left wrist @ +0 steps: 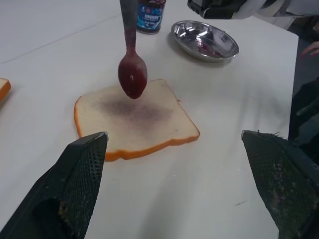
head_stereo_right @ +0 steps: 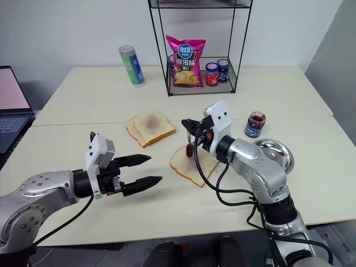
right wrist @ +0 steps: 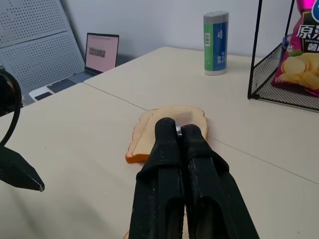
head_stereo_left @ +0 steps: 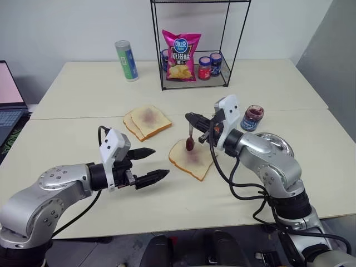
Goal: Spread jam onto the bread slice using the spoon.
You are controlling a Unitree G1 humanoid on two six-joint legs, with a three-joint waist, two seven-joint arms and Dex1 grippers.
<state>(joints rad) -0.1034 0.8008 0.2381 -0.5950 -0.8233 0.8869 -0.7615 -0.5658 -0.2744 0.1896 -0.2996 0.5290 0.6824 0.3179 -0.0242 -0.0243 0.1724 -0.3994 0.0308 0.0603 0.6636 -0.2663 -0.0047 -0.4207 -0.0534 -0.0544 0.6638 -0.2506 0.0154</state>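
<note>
Purple-stained spoon [head_stereo_left: 189, 140] hangs over the bread [head_stereo_left: 192, 160]; my right gripper [head_stereo_left: 193, 119] clamps it. My left gripper [head_stereo_left: 153, 163] waits apart, near the table's front edge.

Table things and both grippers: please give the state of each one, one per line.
spoon: held bowl down over the bread slice, bowl coated with jam
bread slice: flat on the table, purple smear at its centre
jam jar: upright, no lid
steel dish: upright, jam traces inside
two overlapped slices: flat, faint stain
left gripper: jaws open, empty
right gripper: jaws shut on spoon
</note>
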